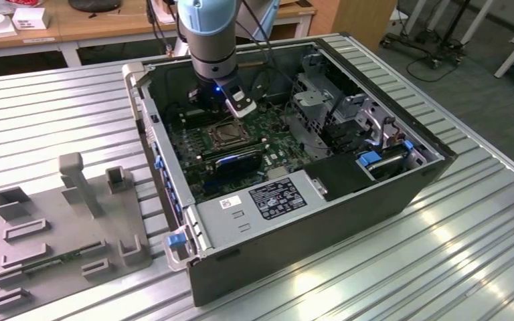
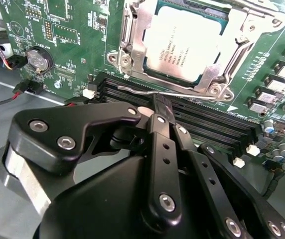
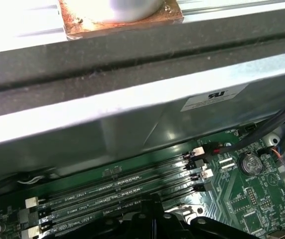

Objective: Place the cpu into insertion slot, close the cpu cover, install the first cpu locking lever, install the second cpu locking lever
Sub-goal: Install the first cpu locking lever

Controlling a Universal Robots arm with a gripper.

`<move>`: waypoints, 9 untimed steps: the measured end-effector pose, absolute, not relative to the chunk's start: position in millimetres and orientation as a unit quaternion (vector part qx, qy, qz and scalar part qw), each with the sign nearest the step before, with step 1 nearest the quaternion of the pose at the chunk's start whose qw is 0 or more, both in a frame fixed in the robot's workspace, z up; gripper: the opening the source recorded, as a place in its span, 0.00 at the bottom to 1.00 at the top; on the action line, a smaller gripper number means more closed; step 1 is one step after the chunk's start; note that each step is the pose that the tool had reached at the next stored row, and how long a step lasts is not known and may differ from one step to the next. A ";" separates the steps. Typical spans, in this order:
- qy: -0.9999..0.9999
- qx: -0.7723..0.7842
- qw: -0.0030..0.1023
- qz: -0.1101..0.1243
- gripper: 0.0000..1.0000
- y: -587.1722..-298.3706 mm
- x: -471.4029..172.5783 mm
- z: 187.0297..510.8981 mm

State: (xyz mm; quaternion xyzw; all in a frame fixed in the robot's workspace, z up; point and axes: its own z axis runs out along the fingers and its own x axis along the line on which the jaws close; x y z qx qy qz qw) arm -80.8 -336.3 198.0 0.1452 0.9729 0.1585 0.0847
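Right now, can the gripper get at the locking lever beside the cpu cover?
Likely yes. The gripper, fingers shut, hovers over the memory slots with its tip at the locking lever along the closed cpu cover; nothing lies between them.

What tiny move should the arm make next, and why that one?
Probably nudge the locking lever a little further toward its catch. The cpu already sits in the insertion slot, the cpu cover lies over it, and the gripper, tips together, rests at that lever; whether it is latched, I cannot tell.
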 end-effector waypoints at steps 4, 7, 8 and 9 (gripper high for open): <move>0.973 0.145 0.085 0.160 0.11 -336.2 -80.6 197.9; 0.973 0.145 0.085 0.160 0.11 -336.3 -80.6 198.0; 0.973 0.145 0.085 0.160 0.11 -336.2 -80.6 198.0; 0.973 0.145 0.085 0.160 0.11 -336.2 -80.6 198.0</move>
